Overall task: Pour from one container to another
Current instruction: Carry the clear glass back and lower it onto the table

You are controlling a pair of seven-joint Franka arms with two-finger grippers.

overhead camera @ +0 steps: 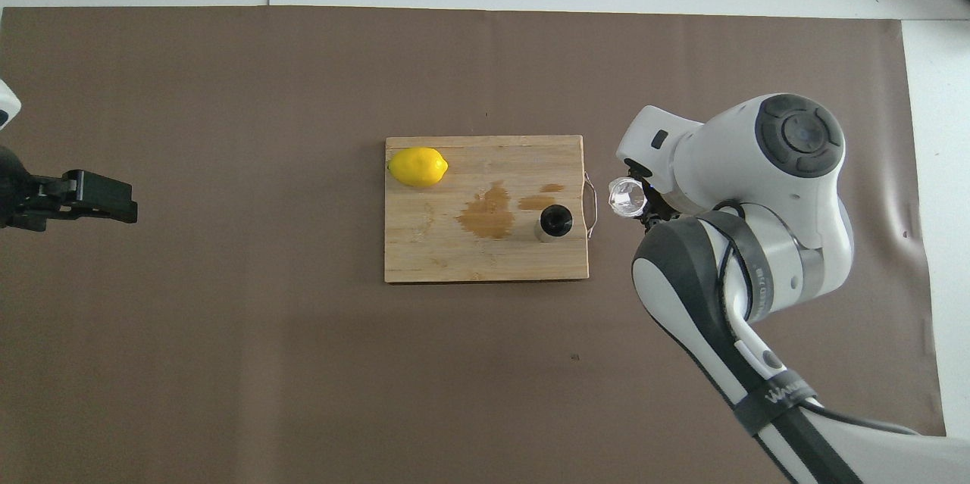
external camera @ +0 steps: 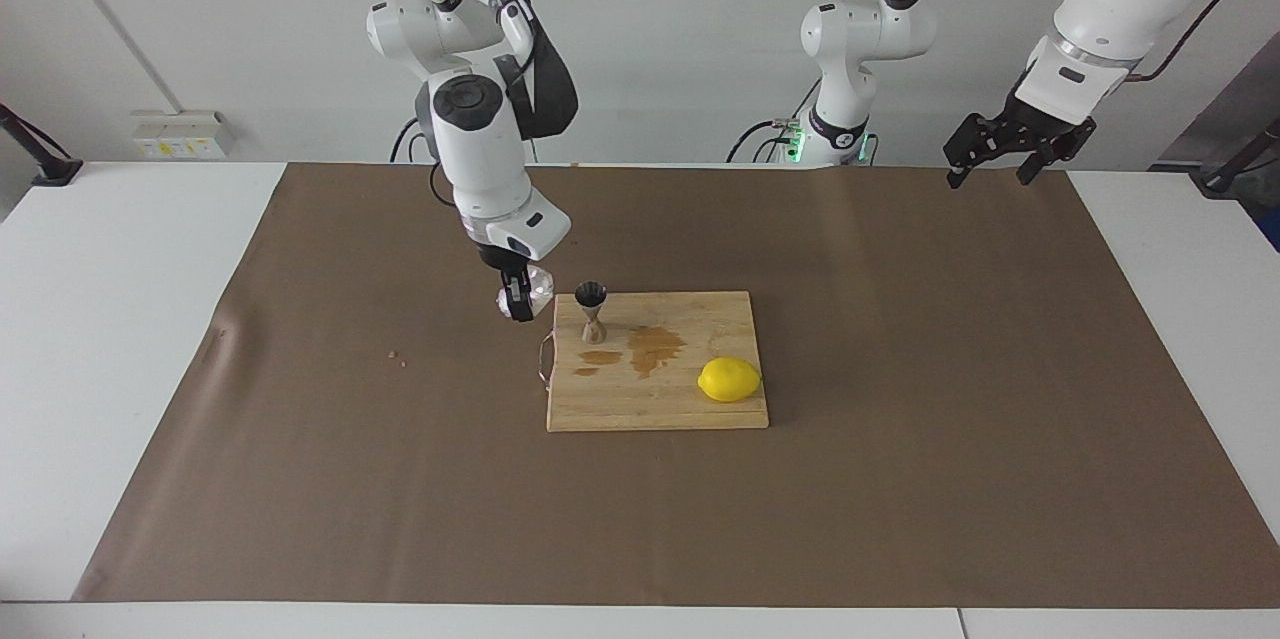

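Glass, gripped at its wall by the right gripper, is held over the mat just beside the board; being smooth, rigid and breakable, it is judged slippery. Jigger is stood on the board. Left gripper is parked spread wide.

The right gripper is largely covered by its own wrist in the overhead view, so its fingers on the glass tumbler barely show there. Whether the tumbler holds liquid cannot be told. The jigger, just beside those jaws, shows only a dark mouth; its fill is unreadable. The left gripper is cut off by the overhead view's edge.
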